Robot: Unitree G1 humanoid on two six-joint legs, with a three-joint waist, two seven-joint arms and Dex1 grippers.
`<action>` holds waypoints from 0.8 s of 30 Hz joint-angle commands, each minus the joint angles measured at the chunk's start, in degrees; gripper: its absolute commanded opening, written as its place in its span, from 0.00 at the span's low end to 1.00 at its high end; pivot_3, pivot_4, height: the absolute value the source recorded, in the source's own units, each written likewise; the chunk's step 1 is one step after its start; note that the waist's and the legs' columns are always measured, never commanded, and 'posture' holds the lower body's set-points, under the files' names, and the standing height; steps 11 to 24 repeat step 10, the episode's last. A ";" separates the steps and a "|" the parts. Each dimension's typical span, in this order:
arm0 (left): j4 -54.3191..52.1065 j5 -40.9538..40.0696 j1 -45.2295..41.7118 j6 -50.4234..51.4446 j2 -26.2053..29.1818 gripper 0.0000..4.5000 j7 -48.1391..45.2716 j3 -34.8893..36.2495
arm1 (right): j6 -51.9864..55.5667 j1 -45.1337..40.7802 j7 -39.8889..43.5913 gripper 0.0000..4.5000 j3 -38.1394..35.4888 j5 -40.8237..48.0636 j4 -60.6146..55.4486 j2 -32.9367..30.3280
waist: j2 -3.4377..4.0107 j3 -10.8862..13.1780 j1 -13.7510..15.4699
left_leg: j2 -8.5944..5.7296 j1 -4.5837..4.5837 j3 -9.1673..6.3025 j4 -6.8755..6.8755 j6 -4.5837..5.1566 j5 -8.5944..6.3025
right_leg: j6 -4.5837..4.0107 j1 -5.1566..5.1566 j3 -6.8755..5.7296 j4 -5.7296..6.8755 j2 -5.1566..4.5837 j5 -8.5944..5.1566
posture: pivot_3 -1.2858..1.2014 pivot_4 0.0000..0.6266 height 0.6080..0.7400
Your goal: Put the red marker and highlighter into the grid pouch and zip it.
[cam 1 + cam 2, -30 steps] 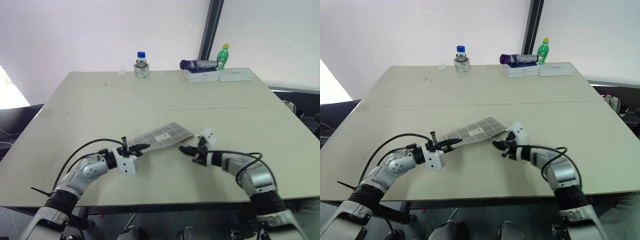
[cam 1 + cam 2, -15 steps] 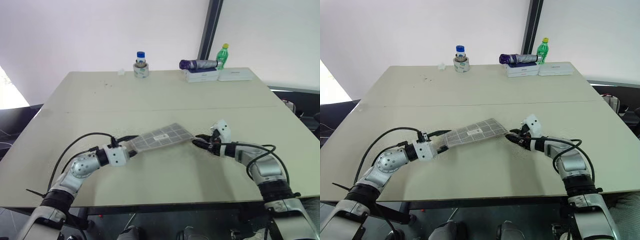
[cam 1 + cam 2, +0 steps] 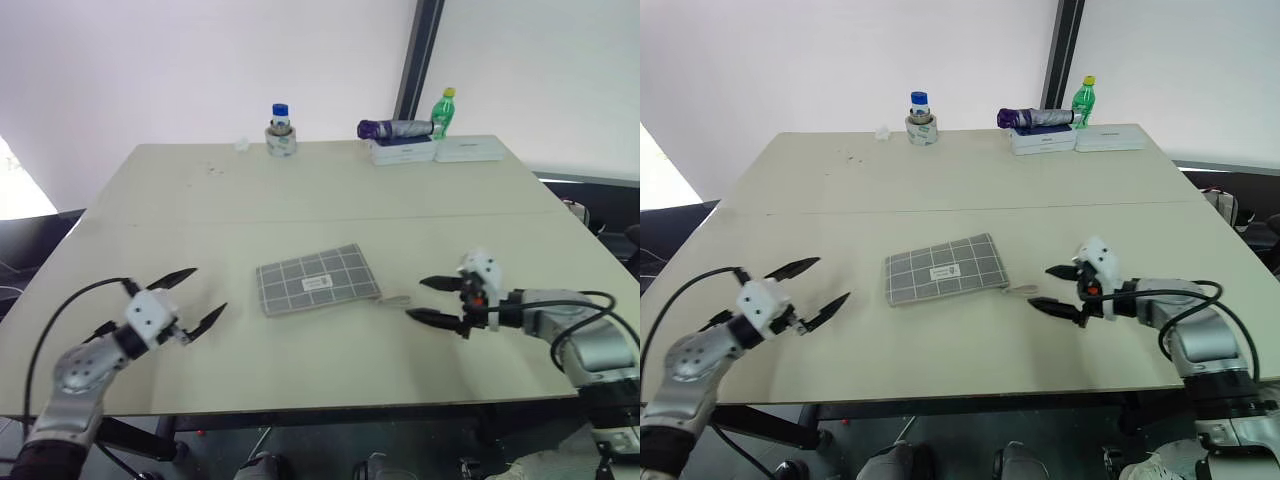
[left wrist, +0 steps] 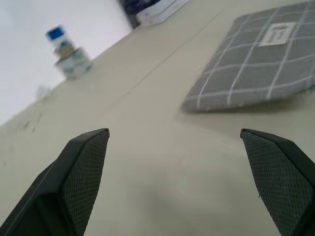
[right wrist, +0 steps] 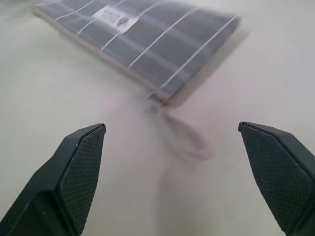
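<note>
Grid pouch (image 3: 945, 269) lies flat mid-desk (image 3: 940, 180), released; a second ago both hands gripped it. Left hand (image 3: 808, 289) and right hand (image 3: 1052, 290), now wide and empty, sit well apart. Task looks finished.

Bare table (image 3: 330, 215) around grid pouch (image 3: 317, 280), bottles (image 3: 282, 130) and boxes (image 3: 436, 150) along far edge

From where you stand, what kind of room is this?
Probably an office or meeting room. A large plain table stands before bare white walls, with drink bottles, a folded umbrella and flat boxes at its far edge, and a grid pouch lying flat nearer.
</note>
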 commanded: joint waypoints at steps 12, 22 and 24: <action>-4.54 -6.80 7.92 13.35 1.64 1.00 -1.79 15.56 | -11.35 4.72 -2.63 1.00 -7.01 -2.00 7.38 -0.92 | -0.01 0.01 -0.13 | 0.01 0.03 -0.05 0.00 0.02 -0.03 | -0.02 0.08 -0.02 -0.16 0.00 -0.01 | 0.52 0.24 1.00; -4.54 -6.80 7.92 13.35 1.64 1.00 -1.79 15.56 | -11.35 4.72 -2.63 1.00 -7.01 -2.00 7.38 -0.92 | -0.01 0.01 -0.13 | 0.01 0.03 -0.05 0.00 0.02 -0.03 | -0.02 0.08 -0.02 -0.16 0.00 -0.01 | 0.52 0.24 1.00; -4.54 -6.80 7.92 13.35 1.64 1.00 -1.79 15.56 | -11.35 4.72 -2.63 1.00 -7.01 -2.00 7.38 -0.92 | -0.01 0.01 -0.13 | 0.01 0.03 -0.05 0.00 0.02 -0.03 | -0.02 0.08 -0.02 -0.16 0.00 -0.01 | 0.52 0.24 1.00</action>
